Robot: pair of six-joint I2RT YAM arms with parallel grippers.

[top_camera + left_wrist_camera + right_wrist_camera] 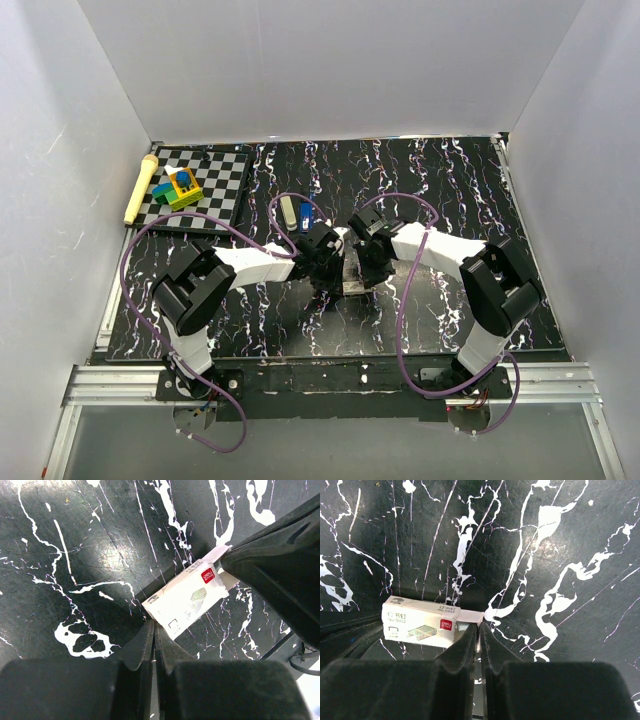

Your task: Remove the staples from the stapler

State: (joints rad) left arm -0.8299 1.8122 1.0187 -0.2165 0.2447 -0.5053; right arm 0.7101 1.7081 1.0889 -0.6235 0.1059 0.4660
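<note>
At mid-table, both arms are folded with elbows out to the sides and forearms reaching inward. Their wrists tip down so the two grippers nearly meet over the black marbled mat (450,190). The left gripper (153,626) has its fingers pressed together on nothing, with the tips just beside a corner of the white staple box (185,600), which lies flat on the mat. The right gripper (479,628) sits at the box's other end, its fingers nearly together with a thin slit between them and the tips at the box's flap (470,616); whether they pinch it I cannot tell. Of the staples themselves nothing can be made out. Behind the left gripper, well apart from the box, a silver bar (290,212) and a blue bar (306,217) lie side by side; which is the stapler is too small to tell.
</note>
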